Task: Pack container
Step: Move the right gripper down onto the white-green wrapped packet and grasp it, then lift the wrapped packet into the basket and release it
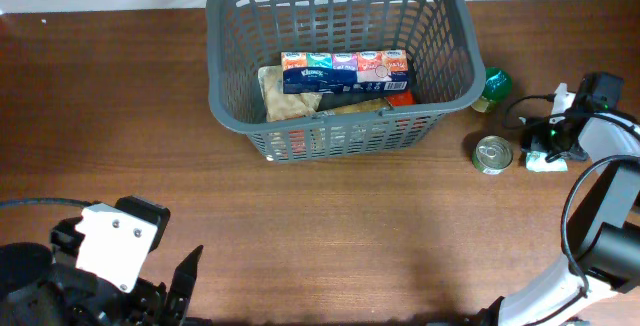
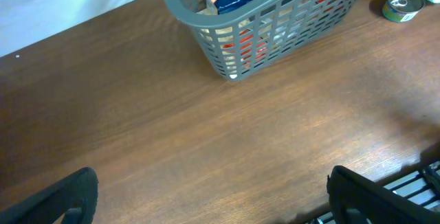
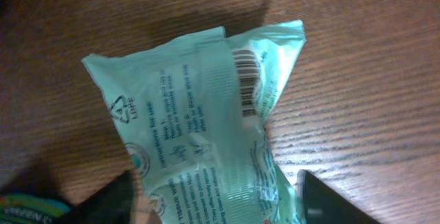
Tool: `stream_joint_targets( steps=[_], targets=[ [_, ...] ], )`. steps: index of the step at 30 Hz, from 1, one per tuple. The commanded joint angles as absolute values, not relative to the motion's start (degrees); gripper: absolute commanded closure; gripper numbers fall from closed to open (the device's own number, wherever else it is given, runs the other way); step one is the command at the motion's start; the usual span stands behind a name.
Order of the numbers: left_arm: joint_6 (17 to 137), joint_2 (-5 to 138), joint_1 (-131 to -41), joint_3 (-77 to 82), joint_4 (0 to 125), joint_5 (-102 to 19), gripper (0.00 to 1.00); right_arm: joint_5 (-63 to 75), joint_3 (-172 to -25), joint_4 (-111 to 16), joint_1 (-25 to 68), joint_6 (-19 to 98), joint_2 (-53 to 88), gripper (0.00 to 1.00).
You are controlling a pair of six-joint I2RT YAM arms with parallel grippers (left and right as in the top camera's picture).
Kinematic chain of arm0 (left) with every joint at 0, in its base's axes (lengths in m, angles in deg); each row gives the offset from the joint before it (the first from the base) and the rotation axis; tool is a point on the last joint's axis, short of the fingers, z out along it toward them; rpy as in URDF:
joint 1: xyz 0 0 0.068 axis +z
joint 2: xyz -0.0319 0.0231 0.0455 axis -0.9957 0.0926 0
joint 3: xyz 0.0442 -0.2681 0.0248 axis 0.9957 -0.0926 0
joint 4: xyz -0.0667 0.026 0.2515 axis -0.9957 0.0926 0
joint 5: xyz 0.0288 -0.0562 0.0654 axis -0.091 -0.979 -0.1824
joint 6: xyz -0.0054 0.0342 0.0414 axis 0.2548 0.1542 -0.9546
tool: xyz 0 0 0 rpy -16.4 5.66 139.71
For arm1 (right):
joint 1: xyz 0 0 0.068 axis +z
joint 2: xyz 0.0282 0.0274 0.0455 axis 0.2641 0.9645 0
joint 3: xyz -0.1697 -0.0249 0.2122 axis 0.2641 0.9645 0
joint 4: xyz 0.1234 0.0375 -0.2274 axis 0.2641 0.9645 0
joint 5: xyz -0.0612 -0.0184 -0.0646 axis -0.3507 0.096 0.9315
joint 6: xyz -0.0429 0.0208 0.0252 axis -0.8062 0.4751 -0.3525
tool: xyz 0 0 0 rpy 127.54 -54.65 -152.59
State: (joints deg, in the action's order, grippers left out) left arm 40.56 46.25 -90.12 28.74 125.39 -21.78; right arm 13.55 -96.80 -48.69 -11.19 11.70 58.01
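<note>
The dark grey basket (image 1: 228, 86) stands at the back middle of the table; it also shows in the left wrist view (image 2: 227, 52). Inside lie a multicoloured tissue pack (image 1: 345, 70), a beige bag (image 1: 285, 96) and a red item. My right gripper (image 1: 553, 149) is at the far right, its fingers pressed on both sides of a mint-green tissue packet (image 3: 206, 114) that lies on the wood (image 1: 546, 163). My left gripper (image 2: 213, 196) is wide open and empty over bare table at the front left (image 1: 170, 286).
A tin can (image 1: 492, 154) stands right of the basket, also in the left wrist view (image 2: 402, 4). A green round object (image 1: 494, 87) sits behind the can by the basket's right corner. The table is dark wood.
</note>
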Motion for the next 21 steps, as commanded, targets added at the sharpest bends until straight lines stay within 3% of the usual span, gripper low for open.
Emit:
stream_joint_targets(
  steps=[1, 4, 14, 21],
  targets=[
    [39.88, 46.45, -89.77, 29.24, 125.41, -21.38, 0.01, 14.45, -96.74, -49.04, -11.36, 12.12, 58.67, 0.51],
    [39.88, 46.43, -89.77, 29.24, 125.41, -21.38, 0.01, 14.45, -96.74, -49.04, -11.38, 12.12, 58.67, 0.61],
    [39.88, 46.43, -89.77, 29.24, 125.41, -21.38, 0.01, 14.45, -100.85, -45.34, -11.34, 18.11, 57.53, 0.78],
    [39.88, 46.43, -89.77, 29.24, 125.41, -21.38, 0.01, 14.14, -124.93, -25.26, -11.32, 22.5, 53.86, 0.8]
  ],
)
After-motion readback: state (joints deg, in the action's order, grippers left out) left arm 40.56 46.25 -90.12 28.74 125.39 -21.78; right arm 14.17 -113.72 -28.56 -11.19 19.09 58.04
